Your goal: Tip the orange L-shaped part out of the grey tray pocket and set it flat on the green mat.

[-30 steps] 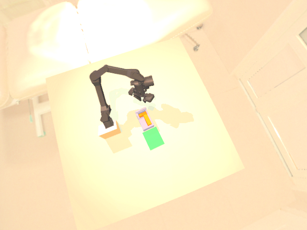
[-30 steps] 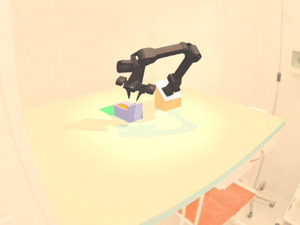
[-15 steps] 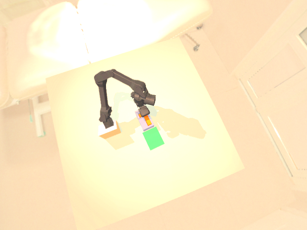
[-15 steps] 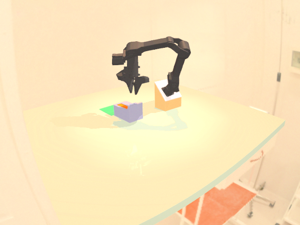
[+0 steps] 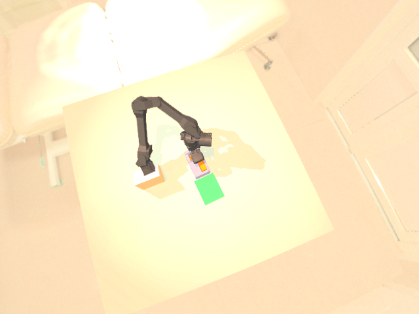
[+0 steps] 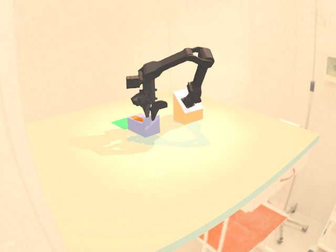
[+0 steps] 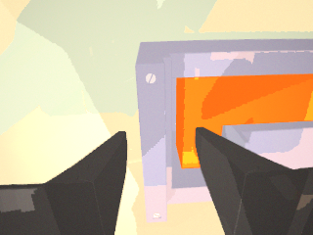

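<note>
In the view from above, the grey tray (image 5: 201, 175) (image 6: 137, 129) (image 7: 153, 122) sat just right of the frame's centre on the worktop (image 5: 216, 243) (image 6: 168, 168), with the green mat (image 5: 209, 189) (image 6: 121, 123) near its lower end. The orange part (image 5: 202, 165) (image 6: 137, 118) (image 7: 254, 98) lay in the tray's pocket, its L-shaped end toward the upper left (partly hidden there by the arm (image 5: 172, 109) (image 6: 173, 59)).

The jaws (image 5: 197, 159) (image 6: 149, 118) stood apart with nothing between them, pointing down over that end. In the wrist view, the right fingertip overlapped the orange corner, while the left one showed outside the tray's wall; whether either touched anything, I could not tell.
</note>
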Motion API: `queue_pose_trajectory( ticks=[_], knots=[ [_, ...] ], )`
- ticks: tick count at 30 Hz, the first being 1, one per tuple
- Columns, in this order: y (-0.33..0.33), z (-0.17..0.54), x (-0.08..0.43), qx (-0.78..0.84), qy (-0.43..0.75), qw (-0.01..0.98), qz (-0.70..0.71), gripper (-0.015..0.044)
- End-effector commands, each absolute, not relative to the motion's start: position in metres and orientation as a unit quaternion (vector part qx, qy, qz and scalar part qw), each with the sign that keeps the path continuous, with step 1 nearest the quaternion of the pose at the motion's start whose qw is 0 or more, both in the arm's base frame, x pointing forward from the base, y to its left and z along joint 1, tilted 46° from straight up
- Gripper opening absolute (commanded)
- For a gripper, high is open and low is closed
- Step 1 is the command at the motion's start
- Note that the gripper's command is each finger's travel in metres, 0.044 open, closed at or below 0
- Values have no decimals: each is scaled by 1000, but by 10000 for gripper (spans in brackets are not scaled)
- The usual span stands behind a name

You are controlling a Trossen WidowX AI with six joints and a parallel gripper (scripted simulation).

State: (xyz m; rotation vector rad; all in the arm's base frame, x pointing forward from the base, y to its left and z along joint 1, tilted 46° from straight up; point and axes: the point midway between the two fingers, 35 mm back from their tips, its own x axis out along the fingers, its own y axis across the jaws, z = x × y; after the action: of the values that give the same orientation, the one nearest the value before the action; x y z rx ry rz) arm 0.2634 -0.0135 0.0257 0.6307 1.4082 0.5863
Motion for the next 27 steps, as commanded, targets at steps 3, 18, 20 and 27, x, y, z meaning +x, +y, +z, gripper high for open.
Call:
queue_pose_trajectory(
  ticks=[3,18,20,27],
  knots=[
    [-10,23,264,284,626,679,260,180],
    [5,7,266,284,625,679,260,180],
    [8,5,266,284,625,679,260,180],
    [16,-2,267,284,625,678,261,180]
  ],
)
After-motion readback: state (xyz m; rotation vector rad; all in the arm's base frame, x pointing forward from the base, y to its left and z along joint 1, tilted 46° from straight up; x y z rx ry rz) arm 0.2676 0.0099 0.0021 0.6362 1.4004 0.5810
